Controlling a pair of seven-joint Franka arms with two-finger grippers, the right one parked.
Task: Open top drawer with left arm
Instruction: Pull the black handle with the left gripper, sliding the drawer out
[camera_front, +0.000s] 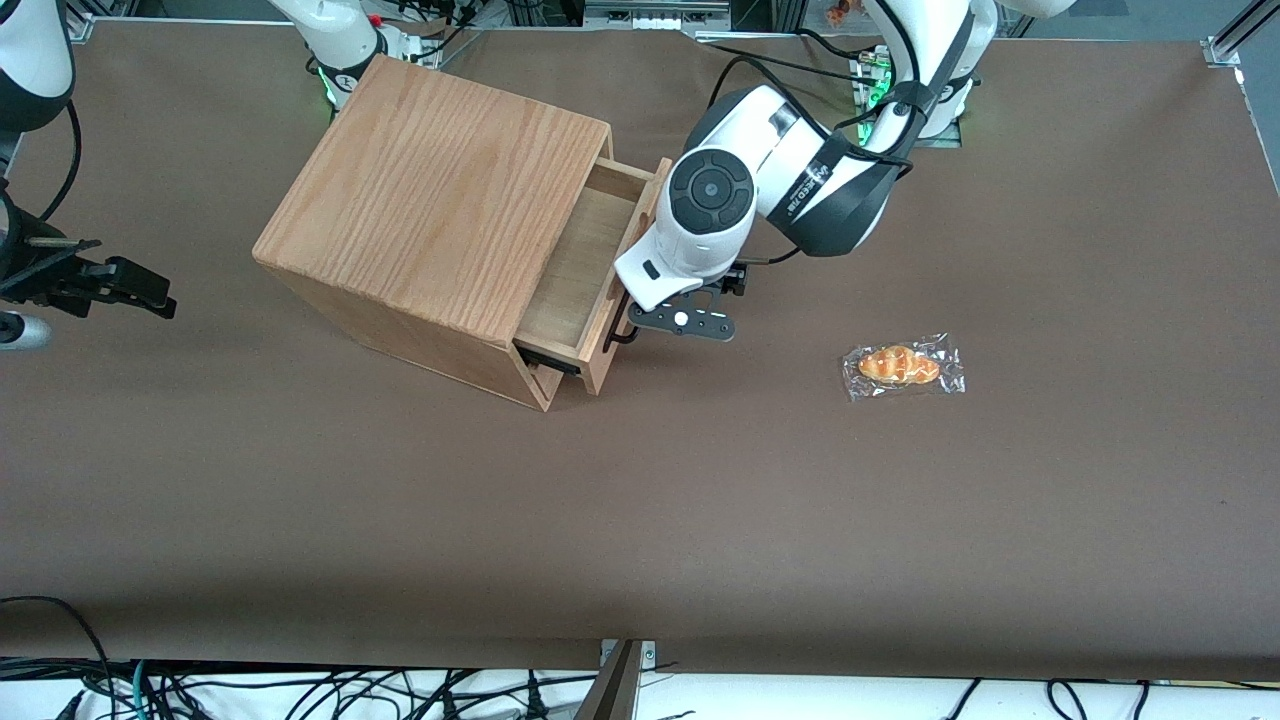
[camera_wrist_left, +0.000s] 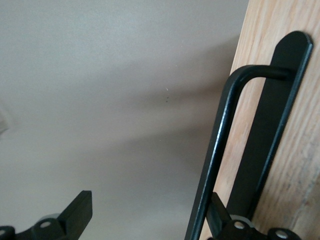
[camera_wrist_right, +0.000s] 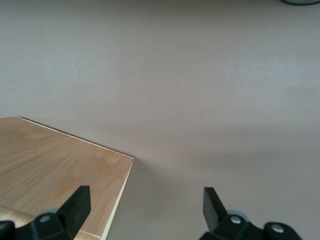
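While the top drawer (camera_front: 580, 270) stands partly drawn out of the oak-grain cabinet (camera_front: 430, 210), its bare light-wood floor shows between the cabinet body and the front panel (camera_front: 625, 290). The cabinet sits on the brown worktop (camera_front: 640, 520), turned at an angle, with the drawer's front facing the working arm's end. Directly in front of that panel hangs the left arm (camera_front: 790, 180), its round grey joint cap (camera_front: 710, 190) just above the drawer's front edge. The gripper (camera_front: 640, 325) is at the handle (camera_front: 620, 330), against the panel and well above the worktop. Toward the working arm's end of the worktop, well apart from the cabinet, lies a wrapped bread roll (camera_front: 902, 366) in clear film.

In the left wrist view the fingers are spread wide and hold nothing. One finger (camera_wrist_left: 77, 212) stands over bare worktop (camera_wrist_left: 110, 100), clear of the drawer. The other finger (camera_wrist_left: 217, 217) is slipped into the gap between the thin black bar handle (camera_wrist_left: 220, 145) and the black mounting strip (camera_wrist_left: 272, 125) on the wood panel (camera_wrist_left: 300, 165), so the bar lies between the two fingers, just beside the inner one. Whether that finger touches the bar cannot be told.
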